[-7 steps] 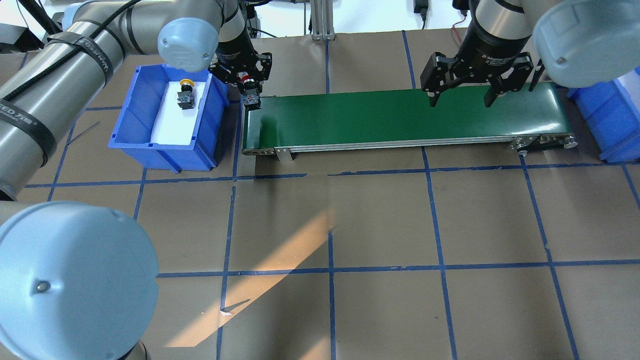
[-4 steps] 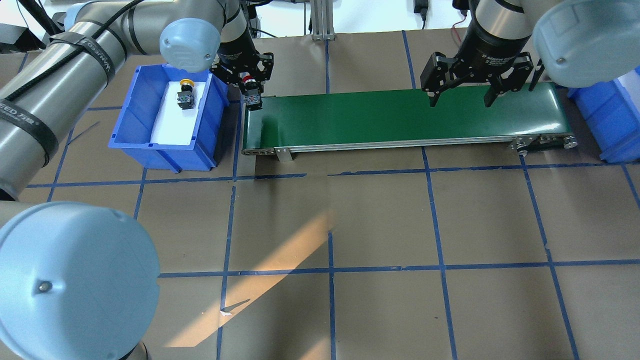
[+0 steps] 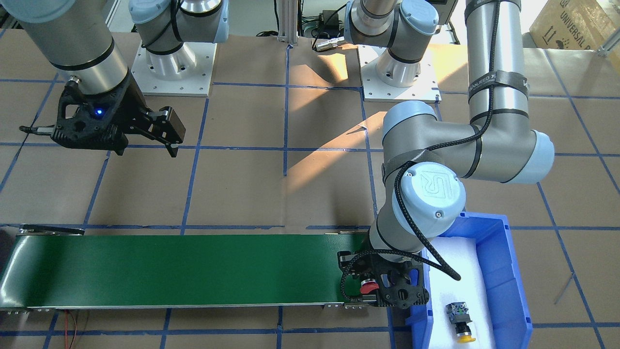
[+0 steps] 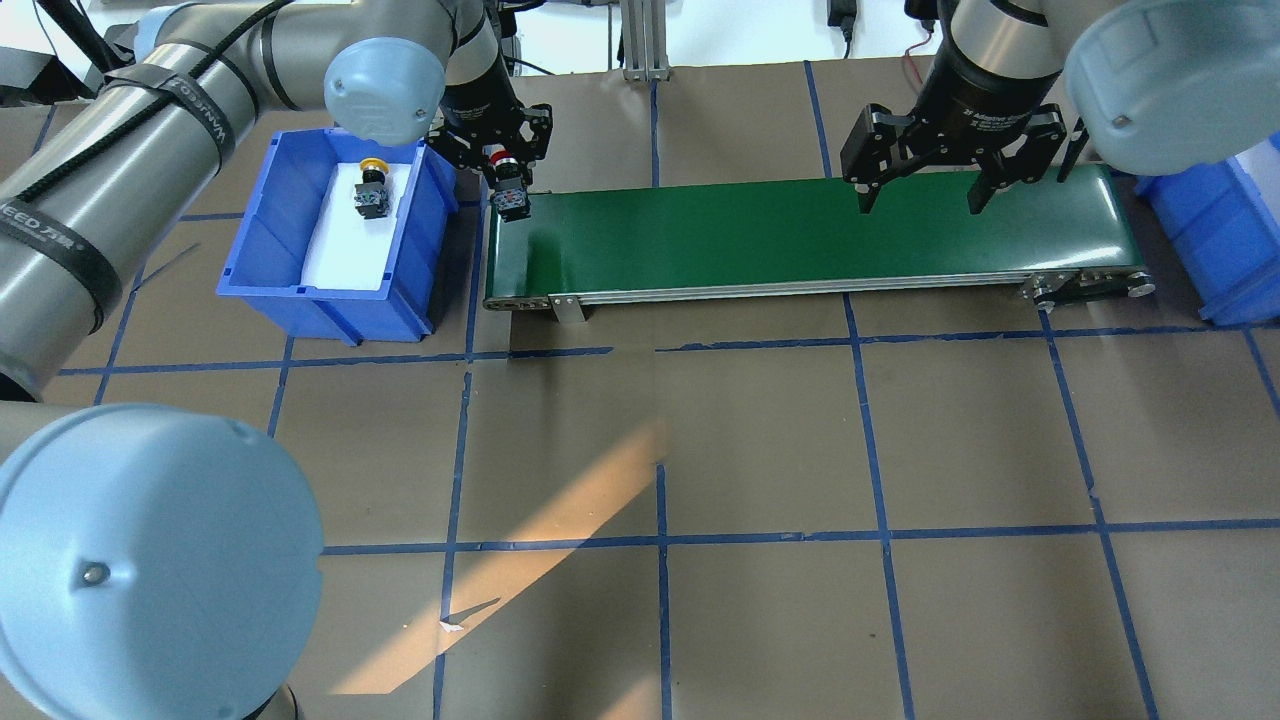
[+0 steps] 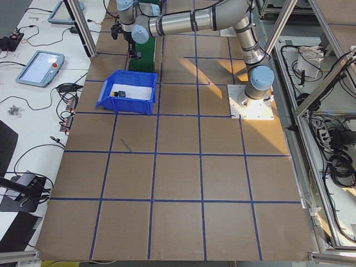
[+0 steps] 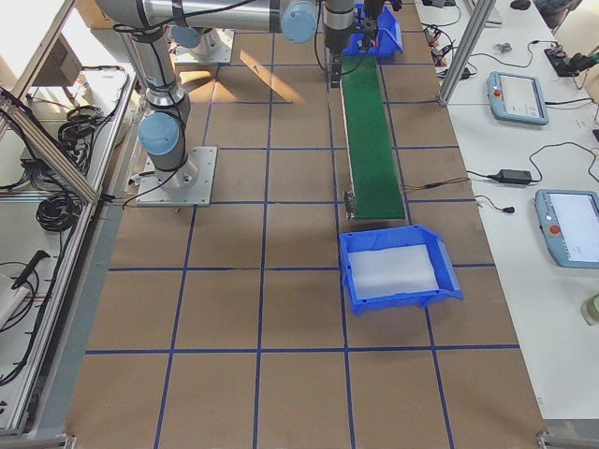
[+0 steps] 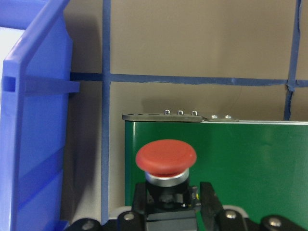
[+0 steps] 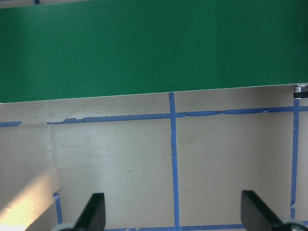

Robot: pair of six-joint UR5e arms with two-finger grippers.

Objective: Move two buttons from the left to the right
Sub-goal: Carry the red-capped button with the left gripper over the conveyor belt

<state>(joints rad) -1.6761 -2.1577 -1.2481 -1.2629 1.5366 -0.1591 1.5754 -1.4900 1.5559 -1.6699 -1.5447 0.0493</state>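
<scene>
My left gripper [image 4: 507, 178] is shut on the red button [image 4: 504, 158], which it holds on its side by its black body just over the left end of the green conveyor belt [image 4: 800, 230]. The left wrist view shows the red button's [image 7: 166, 158] cap above the belt's end. The yellow button [image 4: 371, 190] lies on white foam in the blue bin [image 4: 250, 235] beside that end. My right gripper [image 4: 920, 205] hangs open and empty over the brown paper beside the belt, with its fingers [image 8: 94, 214] wide apart in the right wrist view.
A second blue bin [image 4: 1215, 235] stands past the belt's right end; in the exterior right view this bin [image 6: 402, 297] holds only white foam. Brown paper with blue tape lines covers the table. The left bin's wall [image 7: 33, 144] rises close beside the held button.
My left gripper has kept holding the red button above the belt's left end, barely moving. The right gripper has stayed still.
</scene>
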